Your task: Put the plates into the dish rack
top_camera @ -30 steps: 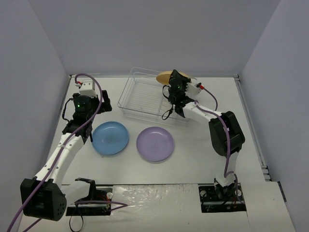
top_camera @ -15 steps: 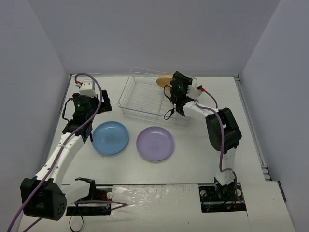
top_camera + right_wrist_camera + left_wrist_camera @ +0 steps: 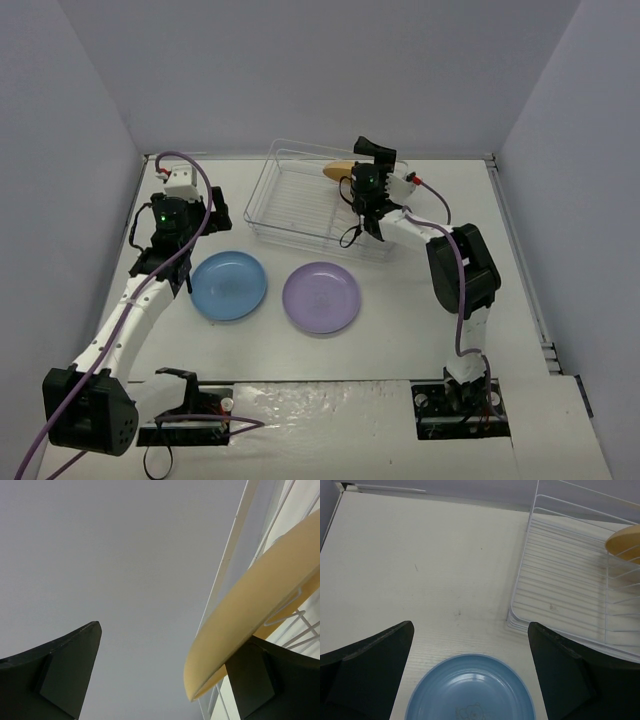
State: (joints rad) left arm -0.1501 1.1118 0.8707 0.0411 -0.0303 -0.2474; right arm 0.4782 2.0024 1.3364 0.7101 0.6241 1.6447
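The yellow-orange plate (image 3: 338,168) stands on edge, leaning, among the dividers at the back right of the dish rack (image 3: 290,205). My right gripper (image 3: 375,150) is still at its edge, open. In the right wrist view the yellow-orange plate's rim (image 3: 250,605) crosses in front of the right finger, and the plate's edge is still between the jaws of this gripper (image 3: 165,645). The light blue plate (image 3: 229,285) and the lavender plate (image 3: 321,297) lie flat on the table. My left gripper (image 3: 470,626) is open just behind the blue plate (image 3: 470,690).
White rack wires (image 3: 235,545) run beside the yellow plate. The rack's near left corner (image 3: 517,615) lies close to the blue plate. Grey walls enclose the table on three sides. Both arm bases sit at the near edge.
My right gripper has opened and let go of the yellow-orange plate, which has sunk lower into the rack. The gripper has moved down slightly. The left arm has not moved.
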